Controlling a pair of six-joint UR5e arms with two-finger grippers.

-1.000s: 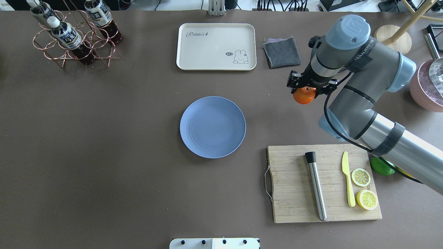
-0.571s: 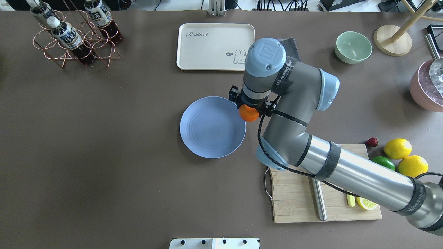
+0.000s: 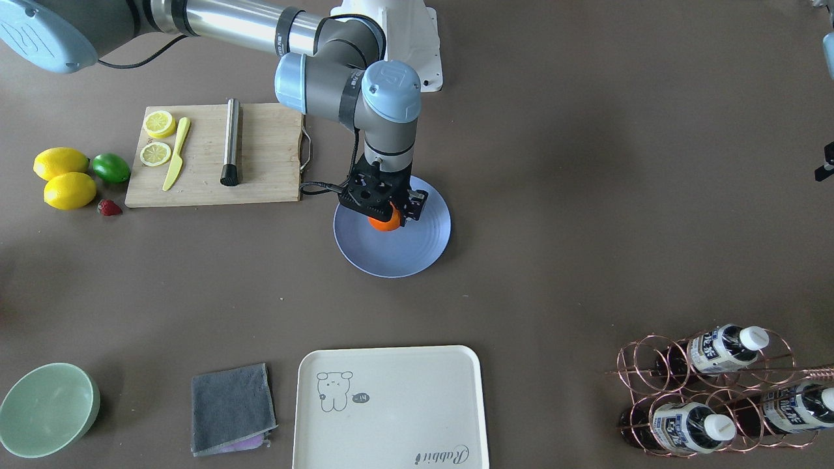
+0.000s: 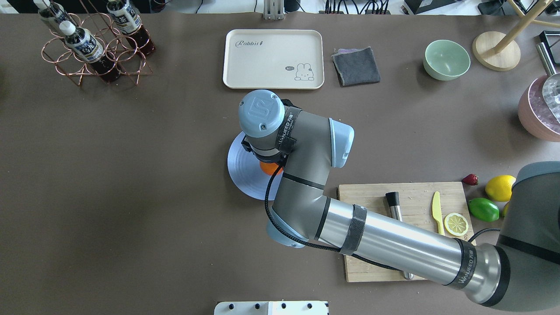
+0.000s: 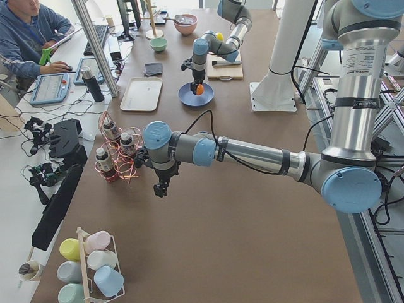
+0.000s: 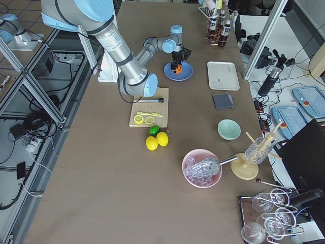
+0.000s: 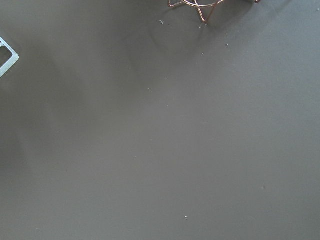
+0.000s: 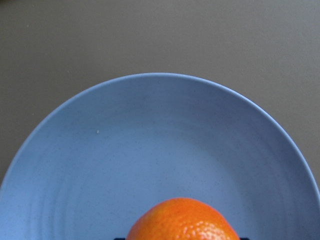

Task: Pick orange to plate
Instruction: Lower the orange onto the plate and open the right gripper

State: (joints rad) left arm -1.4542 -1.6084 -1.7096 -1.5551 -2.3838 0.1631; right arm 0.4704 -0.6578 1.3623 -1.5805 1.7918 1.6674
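The orange [image 3: 384,224] is held between the fingers of my right gripper [image 3: 386,219], which is shut on it over the near-middle of the periwinkle-blue plate [image 3: 393,257]. I cannot tell whether the fruit touches the plate. In the right wrist view the orange [image 8: 182,221] fills the bottom edge, with the plate [image 8: 160,140] spread beneath it. From overhead my right arm covers most of the plate [image 4: 244,175], and only a sliver of orange [image 4: 268,167] shows. My left gripper [image 5: 161,189] hangs over bare table near the bottle rack; I cannot tell whether it is open or shut.
A wooden cutting board [image 4: 367,199] with a metal muddler, yellow knife and lemon slices lies right of the plate. Lemons, a lime [image 4: 483,209] and a strawberry sit beyond it. A cream tray [image 4: 273,59], grey cloth [image 4: 355,65], green bowl [image 4: 446,59] and bottle rack [image 4: 94,43] line the far side.
My right arm has swept left with the orange, from beside the grey cloth to the plate's right rim and then over the plate.
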